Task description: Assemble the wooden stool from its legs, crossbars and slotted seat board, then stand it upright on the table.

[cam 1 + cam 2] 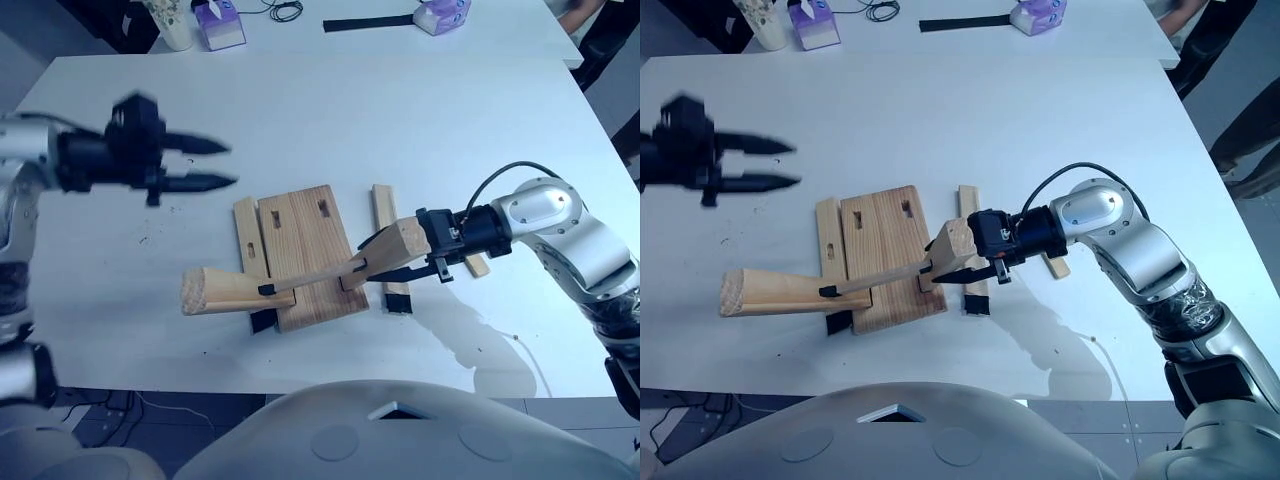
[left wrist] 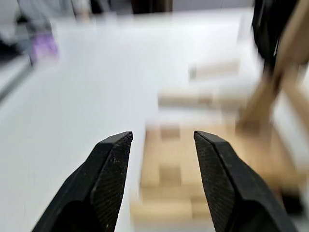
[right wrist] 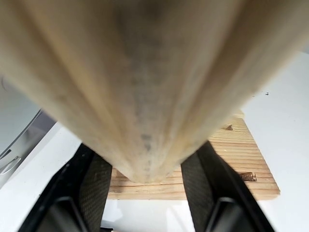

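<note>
The slotted seat board (image 1: 305, 250) lies flat on the white table (image 1: 400, 120). On it stands a part-built frame: a thick leg (image 1: 222, 291) set in a slot of the board, a thin crossbar (image 1: 310, 279), and a second leg (image 1: 397, 247) set in another slot. My right gripper (image 1: 402, 258) is shut on that second leg, whose wood (image 3: 145, 87) sits between the fingers (image 3: 91, 188). My left gripper (image 1: 222, 164) hovers open and empty above the table, left of and beyond the board; the left wrist view has the blurred board (image 2: 174, 169) beyond it.
Loose wooden bars lie left (image 1: 246, 238) and right (image 1: 383, 210) of the board, a short piece (image 1: 477, 266) under my right wrist. Black strips (image 1: 396, 297) lie by the board's near edge. Tissue boxes (image 1: 219, 24), a strap (image 1: 366, 22) and a cup (image 1: 172, 22) line the far edge.
</note>
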You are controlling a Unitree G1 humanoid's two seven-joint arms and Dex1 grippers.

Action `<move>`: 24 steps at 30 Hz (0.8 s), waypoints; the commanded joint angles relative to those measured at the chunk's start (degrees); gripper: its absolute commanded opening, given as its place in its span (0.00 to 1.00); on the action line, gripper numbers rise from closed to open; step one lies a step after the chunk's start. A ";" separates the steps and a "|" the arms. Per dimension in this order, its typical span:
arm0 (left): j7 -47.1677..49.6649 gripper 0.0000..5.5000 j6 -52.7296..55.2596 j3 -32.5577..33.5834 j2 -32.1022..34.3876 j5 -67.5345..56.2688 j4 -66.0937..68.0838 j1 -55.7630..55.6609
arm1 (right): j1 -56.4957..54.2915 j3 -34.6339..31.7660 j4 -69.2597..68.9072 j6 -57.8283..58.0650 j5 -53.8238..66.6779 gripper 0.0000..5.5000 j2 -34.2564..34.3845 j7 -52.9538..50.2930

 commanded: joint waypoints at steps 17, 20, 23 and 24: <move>-1.49 0.43 4.90 0.59 2.09 -12.49 -30.42 19.32 | -1.61 7.78 3.00 5.77 -6.69 0.36 -2.48 4.02; 0.48 0.43 6.31 -1.84 -0.26 -10.89 -31.01 18.15 | -3.99 9.88 3.82 6.11 -7.85 0.36 -0.81 4.64; 2.68 0.43 8.11 -3.84 -2.84 -10.09 -30.70 16.25 | -5.43 11.69 3.82 7.08 -8.29 0.36 0.45 4.95; 3.32 0.43 8.70 -4.41 -3.72 -9.86 -30.67 15.51 | -5.68 12.40 3.73 7.40 -8.47 0.36 0.62 5.24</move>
